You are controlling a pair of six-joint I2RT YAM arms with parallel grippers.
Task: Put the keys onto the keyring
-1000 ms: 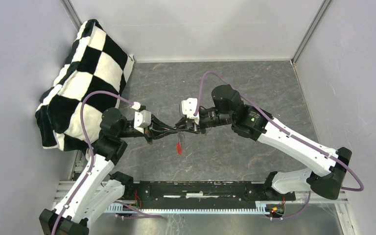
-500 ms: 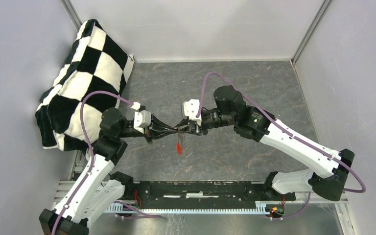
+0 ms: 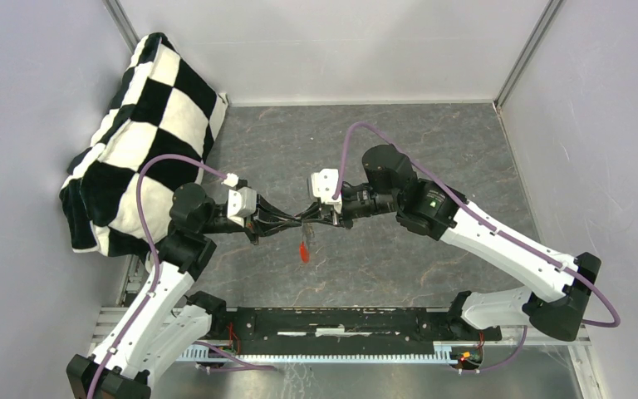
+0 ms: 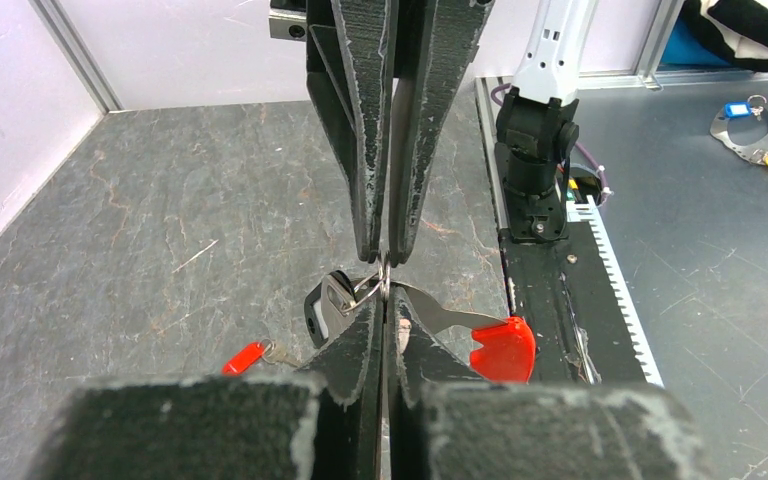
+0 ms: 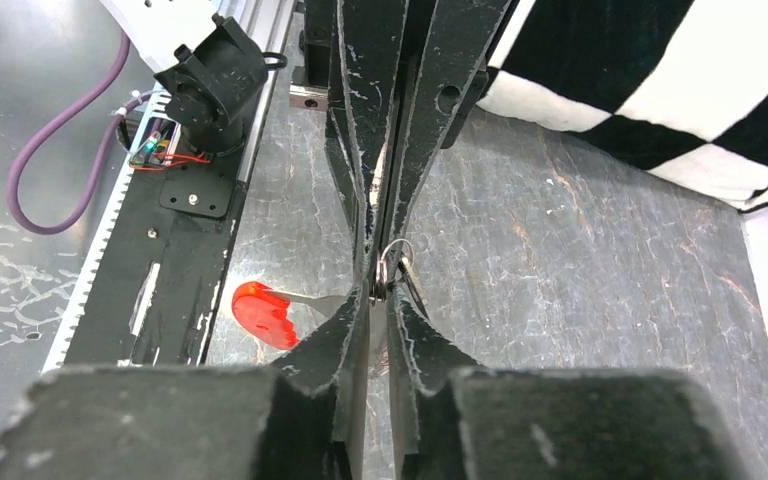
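Above the counter, left fingers clenched on the keyring, held aloft; right fingers nearly together at it. Gripping? Can't tell. Threading step, I'd say: red key and black key hang at the ring. Next wants a fine, steady feed.

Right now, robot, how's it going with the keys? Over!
Left gripper and right gripper both pinched on keyring, tip to tip. Black key and red key poke out either side. Nothing blocking. Over.
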